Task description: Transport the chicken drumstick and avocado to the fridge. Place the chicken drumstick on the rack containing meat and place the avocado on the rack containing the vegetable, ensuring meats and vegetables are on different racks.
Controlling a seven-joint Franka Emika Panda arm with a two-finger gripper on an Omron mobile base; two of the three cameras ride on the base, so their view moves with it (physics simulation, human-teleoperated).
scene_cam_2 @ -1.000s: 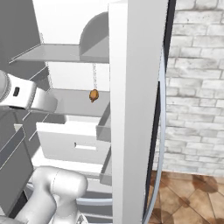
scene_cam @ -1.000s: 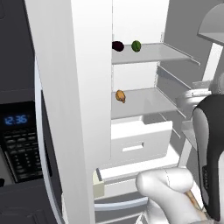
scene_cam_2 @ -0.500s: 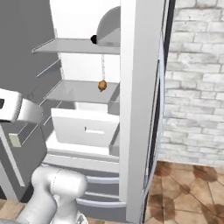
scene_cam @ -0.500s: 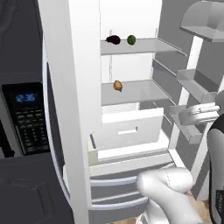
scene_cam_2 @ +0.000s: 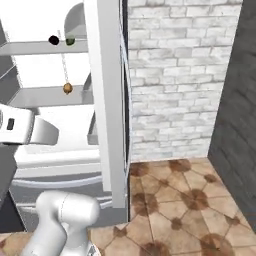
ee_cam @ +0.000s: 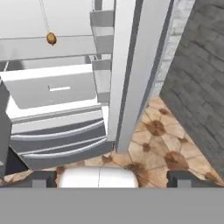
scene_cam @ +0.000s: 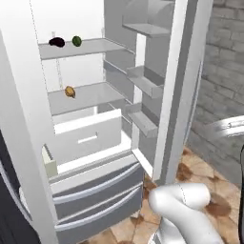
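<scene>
The fridge (scene_cam: 86,138) stands open, white inside. On its upper shelf (scene_cam: 90,46) the green avocado (scene_cam: 76,41) lies right beside the dark eggplant (scene_cam: 56,42); both also sit high up in the right base view, avocado (scene_cam_2: 70,41) and eggplant (scene_cam_2: 53,39). An orange-brown meat lump (scene_cam: 70,91) rests on the lower shelf (scene_cam: 90,95), also seen as the lump (ee_cam: 51,38) in the hand view. The chicken drumstick is out of view. My gripper (ee_cam: 113,178) is open and empty, fingertips (ee_cam: 43,179) wide apart, well back from the fridge above the floor.
A white drawer (scene_cam: 86,136) is pushed in under the shelves. The open fridge door (scene_cam: 169,90) with its bins stands on the right, its edge (ee_cam: 131,70) close ahead of the hand. A brick wall (scene_cam_2: 170,75) and brown tiled floor (scene_cam_2: 180,200) lie to the right.
The whole picture has shifted: the camera has swung right, so the fridge interior slid left and the brick wall and tiled floor came into view. The food on the shelves has not moved.
</scene>
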